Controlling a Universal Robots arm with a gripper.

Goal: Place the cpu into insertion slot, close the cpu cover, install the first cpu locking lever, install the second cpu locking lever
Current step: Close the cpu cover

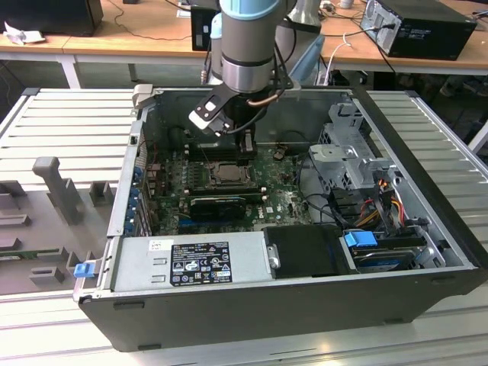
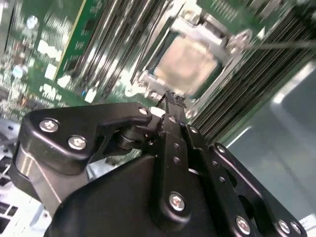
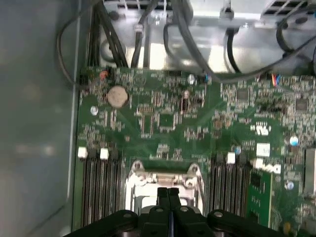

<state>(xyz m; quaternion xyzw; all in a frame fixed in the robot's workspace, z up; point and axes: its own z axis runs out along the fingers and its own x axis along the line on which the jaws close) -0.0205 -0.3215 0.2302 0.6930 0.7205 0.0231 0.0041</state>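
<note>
My gripper (image 1: 248, 147) hangs inside the open computer case, just above the back edge of the insertion slot (image 1: 226, 172) on the green board. Its black fingers (image 3: 168, 193) are pressed together with nothing between them. In the second wrist view the cpu (image 2: 186, 61) lies flat in the slot, its pale grey face showing through the window of the silvery cpu cover (image 2: 228, 45). The cover lies down around the chip. The shut gripper (image 2: 170, 97) has its tips right at the cover's near edge (image 3: 144, 174). A thin metal rod (image 2: 286, 44) runs out from the socket's corner.
Long black memory slots (image 3: 98, 192) flank the socket on both sides. A black card (image 1: 219, 204) lies in front of the socket, with the power supply (image 1: 194, 263) nearer still. A drive cage (image 1: 351, 160) and cables (image 1: 381, 202) fill the exterior view's right. Case walls (image 1: 130, 175) surround the board.
</note>
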